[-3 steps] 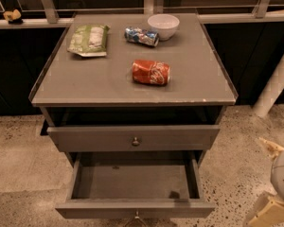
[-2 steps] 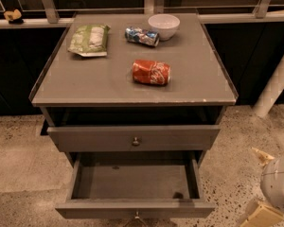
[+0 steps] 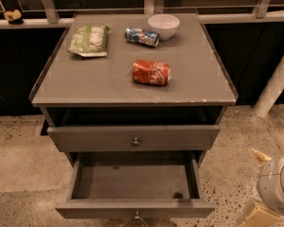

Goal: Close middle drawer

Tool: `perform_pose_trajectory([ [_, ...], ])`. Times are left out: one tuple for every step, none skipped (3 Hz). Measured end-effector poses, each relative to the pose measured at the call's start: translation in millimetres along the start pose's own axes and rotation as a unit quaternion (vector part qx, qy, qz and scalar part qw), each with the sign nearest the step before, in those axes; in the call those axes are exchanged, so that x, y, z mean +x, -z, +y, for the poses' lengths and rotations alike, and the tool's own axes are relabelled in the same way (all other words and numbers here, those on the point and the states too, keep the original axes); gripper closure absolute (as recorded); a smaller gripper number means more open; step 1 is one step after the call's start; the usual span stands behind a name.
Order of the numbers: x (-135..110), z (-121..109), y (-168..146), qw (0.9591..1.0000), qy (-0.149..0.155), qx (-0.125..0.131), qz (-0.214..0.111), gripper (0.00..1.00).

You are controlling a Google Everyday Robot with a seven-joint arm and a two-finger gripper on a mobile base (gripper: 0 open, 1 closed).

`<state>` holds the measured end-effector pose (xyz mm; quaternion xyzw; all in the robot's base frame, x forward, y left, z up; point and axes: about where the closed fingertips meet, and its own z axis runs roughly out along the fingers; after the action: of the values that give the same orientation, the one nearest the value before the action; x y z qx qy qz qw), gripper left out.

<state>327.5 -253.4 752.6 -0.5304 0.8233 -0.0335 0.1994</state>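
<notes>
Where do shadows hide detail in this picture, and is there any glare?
In the camera view, the top drawer casts shadow over the rear of the open middle drawer; the white bowl looks brightest, without harsh glare; the gripper, at the lower right edge, is lit and partly cut off.

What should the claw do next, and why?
Probably move across in front of the middle drawer. The claw sits at the lower right of the view, touching nothing, and the drawer is pulled far out, so it must line up before pushing.

middle drawer (image 3: 132,208) pulled out below top drawer (image 3: 132,137) | tool (image 3: 261,187) right of it
</notes>
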Motion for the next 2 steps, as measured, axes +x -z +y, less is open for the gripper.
perform_pose_trajectory([
  [11.0, 2.3, -21.8, 0.9992, 0.009, 0.017, 0.034, 0.0],
  [35.0, 7.9, -54.5, 0.9993, -0.002, 0.016, 0.034, 0.0],
])
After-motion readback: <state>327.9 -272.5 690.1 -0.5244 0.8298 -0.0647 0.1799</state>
